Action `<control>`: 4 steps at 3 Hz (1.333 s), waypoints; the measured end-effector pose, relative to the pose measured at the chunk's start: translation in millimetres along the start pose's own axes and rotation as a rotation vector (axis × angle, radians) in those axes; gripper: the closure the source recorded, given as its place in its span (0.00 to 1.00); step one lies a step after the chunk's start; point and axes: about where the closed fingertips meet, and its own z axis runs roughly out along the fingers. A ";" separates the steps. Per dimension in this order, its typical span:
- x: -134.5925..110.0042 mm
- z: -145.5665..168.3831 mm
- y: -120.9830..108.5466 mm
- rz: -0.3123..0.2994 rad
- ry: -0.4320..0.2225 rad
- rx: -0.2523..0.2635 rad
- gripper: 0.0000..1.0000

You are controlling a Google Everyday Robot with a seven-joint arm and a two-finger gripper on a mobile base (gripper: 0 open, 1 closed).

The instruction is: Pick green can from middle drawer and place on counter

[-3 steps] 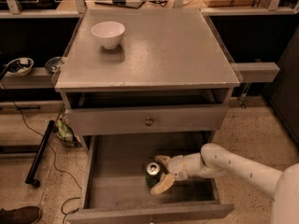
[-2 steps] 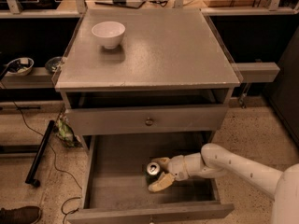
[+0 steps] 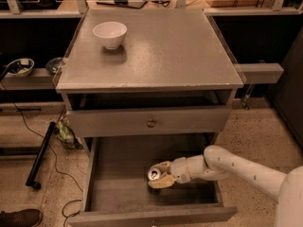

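The green can (image 3: 154,173) stands upright on the floor of the open middle drawer (image 3: 118,174), near its centre, with its silver top showing. My gripper (image 3: 156,175) reaches in from the right on a white arm (image 3: 236,167). Its pale fingers (image 3: 163,165) lie on either side of the can, low in the drawer. The counter (image 3: 165,51) is the grey cabinet top above, with a pale worn front edge.
A white bowl (image 3: 110,33) stands at the counter's back left. The upper drawer front with a brass knob (image 3: 151,123) overhangs the back of the open drawer. Grey shelves run left (image 3: 28,78) and right (image 3: 260,72). A black pole and cables lie on the floor to the left.
The fingers have drawn slightly closer around the can. The can and the arm have stayed in place.
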 end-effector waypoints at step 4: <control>-29.2 -6.2 14.8 -0.013 -0.007 -0.004 1.00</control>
